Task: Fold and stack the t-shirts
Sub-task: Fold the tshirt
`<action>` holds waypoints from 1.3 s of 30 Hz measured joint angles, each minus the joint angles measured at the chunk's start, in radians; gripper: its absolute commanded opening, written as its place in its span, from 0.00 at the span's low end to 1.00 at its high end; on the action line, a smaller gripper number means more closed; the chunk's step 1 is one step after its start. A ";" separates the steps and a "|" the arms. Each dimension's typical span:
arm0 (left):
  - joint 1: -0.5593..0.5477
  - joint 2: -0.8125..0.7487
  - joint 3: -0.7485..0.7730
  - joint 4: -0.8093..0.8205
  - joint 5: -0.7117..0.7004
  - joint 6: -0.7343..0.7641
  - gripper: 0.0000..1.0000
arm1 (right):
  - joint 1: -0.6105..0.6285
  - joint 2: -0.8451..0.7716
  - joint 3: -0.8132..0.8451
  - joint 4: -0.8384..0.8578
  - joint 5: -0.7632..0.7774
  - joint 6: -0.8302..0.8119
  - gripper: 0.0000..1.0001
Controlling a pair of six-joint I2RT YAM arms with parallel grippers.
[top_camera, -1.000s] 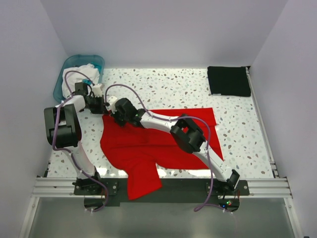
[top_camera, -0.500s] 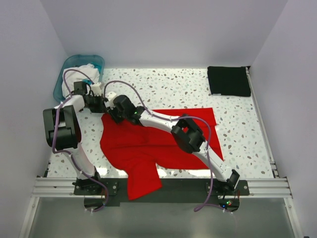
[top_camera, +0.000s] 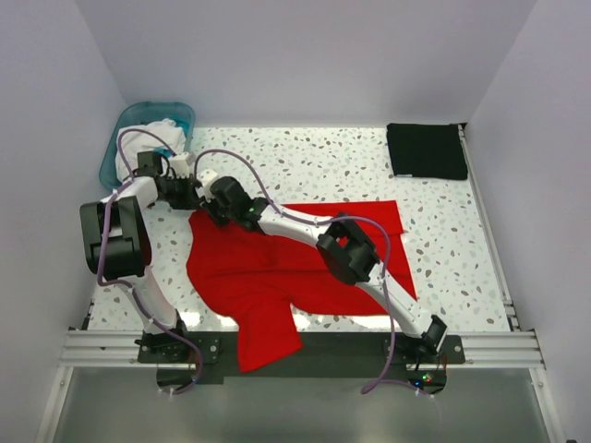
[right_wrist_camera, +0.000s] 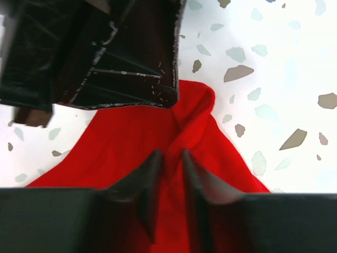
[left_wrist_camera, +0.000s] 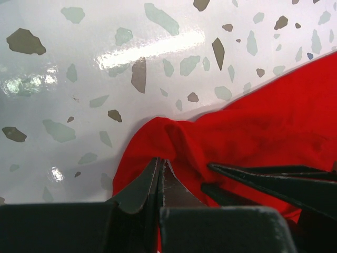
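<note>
1. The red t-shirt is lying spread over the left and middle of the speckled table. One part of it is hanging over the near edge between the 2 arm bases.
2. The far left corner of the red t-shirt is being held by both grippers, which are standing just beside each other.
3. The left gripper is being kept fully closed. Its 2 fingers are meeting on a bunched fold of the red cloth.
4. The right gripper is being kept almost closed. A narrow ridge of the red t-shirt is being pinched between its 2 fingers.
5. In the top view, the left gripper and the right gripper are being seen at that same corner.
6. The black t-shirt is lying as a folded rectangle at the far right corner, well apart from the red one.
7. A teal basin holding white cloth is standing at the far left corner.
</note>
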 measured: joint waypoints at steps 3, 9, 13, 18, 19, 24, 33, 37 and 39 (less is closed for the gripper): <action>-0.002 0.000 0.000 0.000 0.006 -0.003 0.00 | -0.005 0.006 0.000 -0.002 0.006 -0.003 0.05; -0.015 0.000 0.000 0.000 0.008 -0.002 0.00 | -0.008 0.006 0.000 0.001 0.003 -0.003 0.00; -0.021 0.008 0.000 0.002 0.009 -0.003 0.00 | -0.008 0.006 0.000 0.003 -0.006 -0.003 0.00; -0.025 0.042 0.000 0.021 -0.024 -0.031 0.00 | -0.008 0.006 -0.009 0.028 -0.026 -0.003 0.00; -0.025 0.051 0.001 0.029 -0.039 -0.039 0.00 | -0.008 0.006 -0.015 0.034 -0.029 -0.003 0.00; -0.026 0.080 0.033 0.070 -0.093 -0.082 0.00 | -0.008 0.006 -0.031 0.038 -0.054 -0.002 0.00; -0.028 0.099 0.064 0.104 -0.127 -0.108 0.15 | -0.018 0.006 -0.033 0.048 -0.106 0.001 0.27; -0.028 0.087 0.073 0.104 -0.149 -0.103 0.22 | -0.034 -0.034 -0.091 0.042 -0.157 -0.002 0.32; -0.027 0.056 0.073 0.099 -0.161 -0.098 0.22 | -0.047 -0.078 -0.139 0.018 -0.183 -0.006 0.35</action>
